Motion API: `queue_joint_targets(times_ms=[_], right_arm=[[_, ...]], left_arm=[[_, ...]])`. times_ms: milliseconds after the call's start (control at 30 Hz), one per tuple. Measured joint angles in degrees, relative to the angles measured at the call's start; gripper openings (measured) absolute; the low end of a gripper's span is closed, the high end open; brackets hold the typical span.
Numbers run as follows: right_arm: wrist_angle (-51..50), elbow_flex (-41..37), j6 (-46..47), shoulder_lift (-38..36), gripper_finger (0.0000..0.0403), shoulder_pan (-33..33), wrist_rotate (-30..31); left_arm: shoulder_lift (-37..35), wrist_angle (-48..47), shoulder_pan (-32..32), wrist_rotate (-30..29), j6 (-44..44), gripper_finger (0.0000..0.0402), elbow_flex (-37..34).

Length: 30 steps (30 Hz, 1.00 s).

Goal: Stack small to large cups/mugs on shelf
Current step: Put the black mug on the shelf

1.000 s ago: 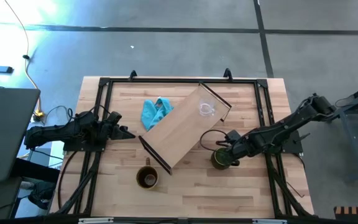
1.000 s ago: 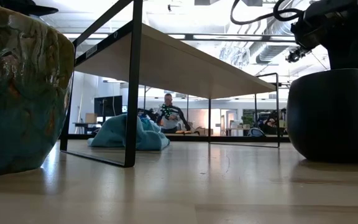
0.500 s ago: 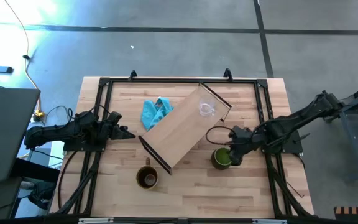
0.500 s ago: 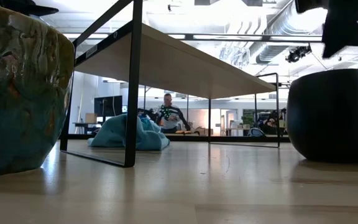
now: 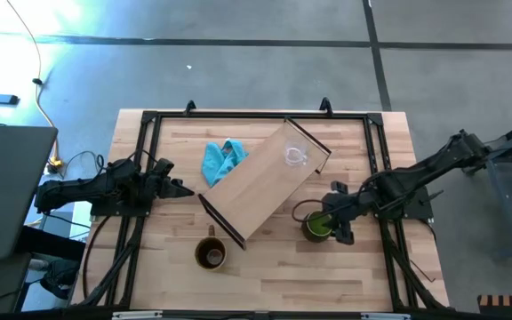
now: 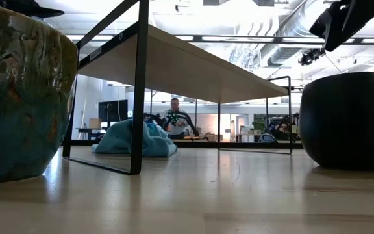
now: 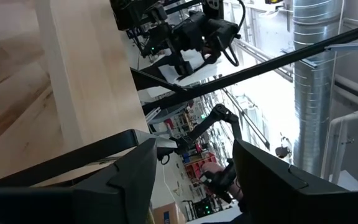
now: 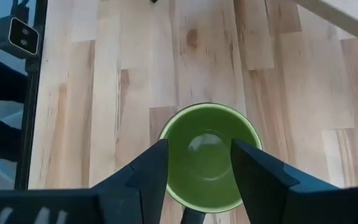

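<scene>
The green mug (image 8: 207,155) stands upright on the tabletop to the right of the shelf (image 5: 265,182), a pale board lying aslant across the table's middle. My right gripper (image 5: 338,222) hangs open above the mug, pointing down at a slant, its fingers (image 8: 145,180) on either side of the rim and clear of it. In the low view the gripper (image 6: 343,23) is well above the mug's dark body (image 6: 349,120). A clear glass cup (image 5: 294,156) stands on the shelf's far end. The brown mug (image 5: 210,254) stands near the table's front. My left gripper (image 5: 180,189) waits open at the left.
A crumpled blue cloth (image 5: 220,160) lies at the shelf's far left side. Black rails (image 5: 238,116) frame the tabletop. Bare wood lies between the two mugs at the front. A person shows far off in the room beyond the table (image 6: 176,117).
My right gripper has risen from just above the green mug's rim and rolled about its own axis, drifting slightly toward the table's right edge. The mug has stayed where it was, upright on the table.
</scene>
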Motion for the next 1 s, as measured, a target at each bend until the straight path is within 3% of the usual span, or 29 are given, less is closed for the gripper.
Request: queue_joint_targets(times_ms=[433,667,1000], right_arm=[[0.75,0.00,-5.24,7.44,0.0165,7.34,-1.14],[0.70,0.00,-3.16,11.32,0.0164,7.83,0.04],[-3.44,0.00,-6.86,13.07,0.0125,7.80,-0.71]], left_arm=[[-0.01,-0.02,0.00,0.01,0.48,0.0200,-0.01],[-0.01,-0.04,0.00,0.02,0.48,0.0200,0.00],[-0.01,-0.07,0.00,0.07,-0.15,0.0200,0.01]])
